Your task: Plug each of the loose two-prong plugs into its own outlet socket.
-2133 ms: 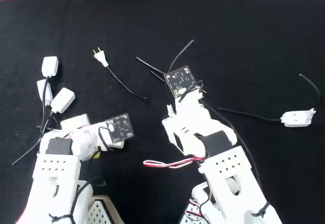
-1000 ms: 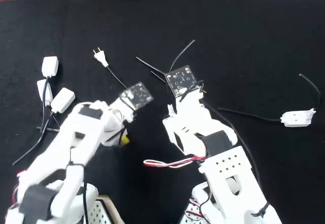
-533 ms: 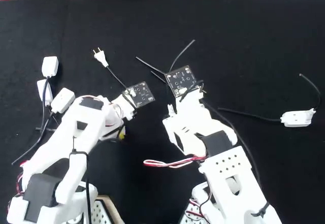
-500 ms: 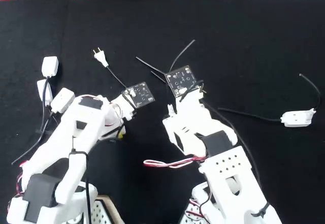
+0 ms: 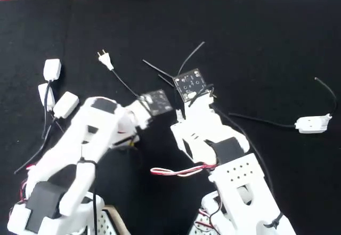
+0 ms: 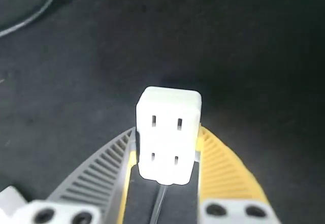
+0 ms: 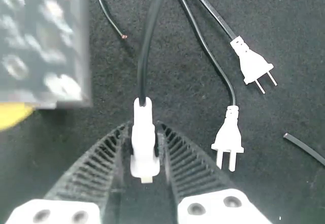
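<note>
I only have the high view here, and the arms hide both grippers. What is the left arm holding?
Observer: In the left wrist view, the left gripper is shut on a white outlet socket, with its slotted face toward the camera.
Operator: And the right one?
Observer: The right gripper is shut on a white plug body with a black cord. Its prongs are hidden.
Operator: Any loose plugs near it?
Observer: Two two-prong plugs lie loose beside that gripper: a nearer plug and a farther plug.
</note>
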Available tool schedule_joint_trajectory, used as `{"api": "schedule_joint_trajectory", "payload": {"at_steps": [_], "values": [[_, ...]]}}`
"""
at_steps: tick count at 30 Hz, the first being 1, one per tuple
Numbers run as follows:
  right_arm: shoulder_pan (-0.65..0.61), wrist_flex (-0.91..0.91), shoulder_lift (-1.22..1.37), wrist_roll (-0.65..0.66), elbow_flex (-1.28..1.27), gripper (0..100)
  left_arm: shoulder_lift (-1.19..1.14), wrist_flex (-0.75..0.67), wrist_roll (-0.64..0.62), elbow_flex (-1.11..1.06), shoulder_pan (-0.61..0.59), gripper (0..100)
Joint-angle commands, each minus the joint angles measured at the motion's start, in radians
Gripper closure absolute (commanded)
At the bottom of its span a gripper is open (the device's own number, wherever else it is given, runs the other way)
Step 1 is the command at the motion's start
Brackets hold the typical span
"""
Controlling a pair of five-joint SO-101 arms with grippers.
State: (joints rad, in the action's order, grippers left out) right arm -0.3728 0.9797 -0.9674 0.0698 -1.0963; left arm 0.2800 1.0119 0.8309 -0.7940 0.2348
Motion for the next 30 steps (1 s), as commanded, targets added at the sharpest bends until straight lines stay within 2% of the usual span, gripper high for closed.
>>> {"api": "schedule_joint_trajectory", "payload": {"at_steps": [1,3,5,11,14,16,23,26,30], "values": [[0.017,-0.014,0.001,-0.002,0.016,97.8,0.006,-0.023,-0.147,0.071,0.079,96],[0.038,-0.014,0.001,-0.002,0.019,97.8,0.000,-0.068,-0.232,0.093,0.076,96],[0.051,-0.014,-0.001,-0.002,0.022,97.8,0.000,-0.075,-0.239,0.094,0.071,94],[0.049,-0.014,-0.001,-0.008,0.025,97.8,0.014,-0.028,-0.245,0.094,0.019,76],[0.049,-0.015,-0.001,-0.011,0.031,97.8,0.051,0.012,-0.249,0.099,0.007,76],[0.051,-0.021,-0.001,-0.020,0.031,97.8,0.106,0.038,-0.302,0.099,0.004,75],[0.049,-0.018,-0.001,-0.061,0.065,97.8,0.423,0.064,-0.517,-0.024,-0.005,75],[0.032,-0.021,0.002,-0.074,0.096,97.8,0.617,0.064,-0.559,-0.140,-0.044,75],[-0.064,-0.040,0.005,-0.080,0.148,97.8,0.941,0.064,-0.585,-0.352,-0.107,75]]}}
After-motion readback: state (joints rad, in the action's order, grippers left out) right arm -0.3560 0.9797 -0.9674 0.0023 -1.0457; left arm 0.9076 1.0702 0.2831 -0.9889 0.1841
